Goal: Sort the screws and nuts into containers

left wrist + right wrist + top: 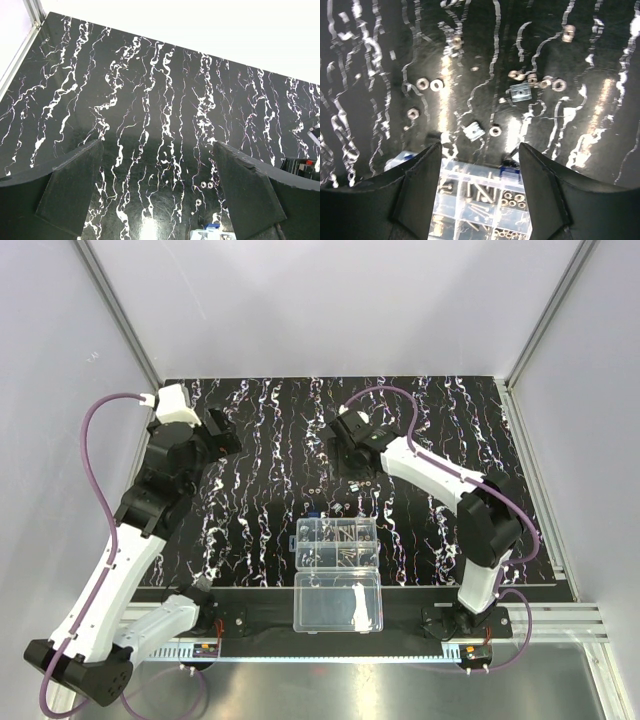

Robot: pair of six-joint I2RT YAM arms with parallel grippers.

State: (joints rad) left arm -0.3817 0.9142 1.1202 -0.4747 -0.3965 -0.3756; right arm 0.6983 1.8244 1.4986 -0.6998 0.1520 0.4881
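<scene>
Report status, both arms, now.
Left gripper open, empty. Right gripper open, empty. Nuts loose on mat beyond containers, which hold some screws. No obstruction seen.

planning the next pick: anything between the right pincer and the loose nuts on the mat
Nothing visible does. The right pincer hangs open above the mat, the nuts lie uncovered ahead of it, and the organizer box sits on its near side.

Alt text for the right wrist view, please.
The right gripper, jaws open and empty, hangs over a black, white-veined mat scattered with loose nuts. At the bottom edge, a clear organizer box holds screws and nuts in separate compartments.
</scene>
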